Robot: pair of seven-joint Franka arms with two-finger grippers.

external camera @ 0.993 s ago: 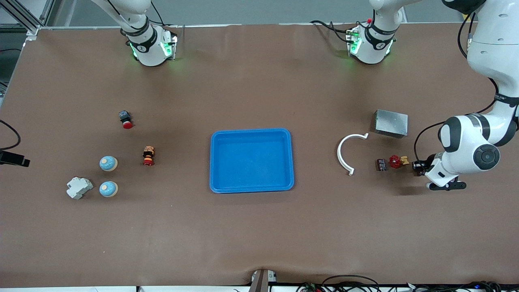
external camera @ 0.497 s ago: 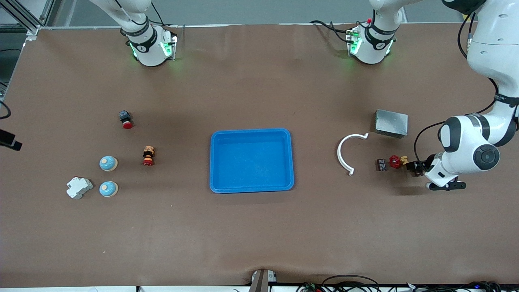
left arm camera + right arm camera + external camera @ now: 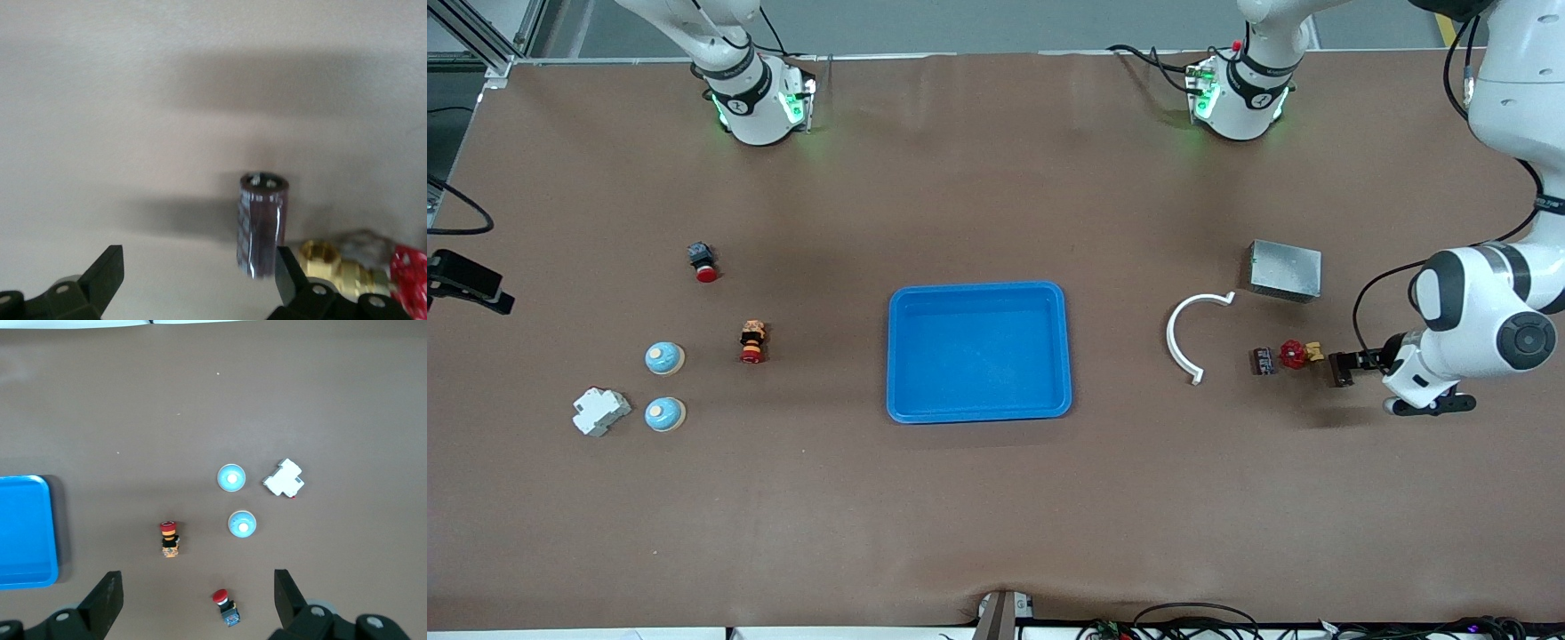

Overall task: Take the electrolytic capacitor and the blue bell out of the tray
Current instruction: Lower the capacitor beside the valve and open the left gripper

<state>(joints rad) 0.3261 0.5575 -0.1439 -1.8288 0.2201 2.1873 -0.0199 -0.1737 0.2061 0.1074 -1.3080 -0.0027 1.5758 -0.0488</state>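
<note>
The capacitor [image 3: 1263, 361], a dark brown cylinder, rests on the table beside a red-handled brass valve [image 3: 1296, 354], toward the left arm's end. In the left wrist view the capacitor [image 3: 263, 223] shows just past one fingertip [image 3: 288, 267]. My left gripper [image 3: 1339, 368] is low at the table, next to the valve. The left gripper [image 3: 199, 275] is open and holds nothing. Two blue bells [image 3: 664, 357] [image 3: 665, 414] sit toward the right arm's end. High over that end, my right gripper [image 3: 194, 600] is open, looking down on the bells [image 3: 231, 478] [image 3: 241, 524].
A blue tray [image 3: 978, 289] lies mid-table. A white curved piece [image 3: 1181, 338] and a grey metal box [image 3: 1285, 269] are near the capacitor. Two red push buttons [image 3: 703, 261] [image 3: 752, 342] and a white breaker [image 3: 601, 411] lie near the bells.
The left gripper has opened and its wrist has drawn back toward the left arm's end of the table. A black part at the right arm's edge of the front view has shifted.
</note>
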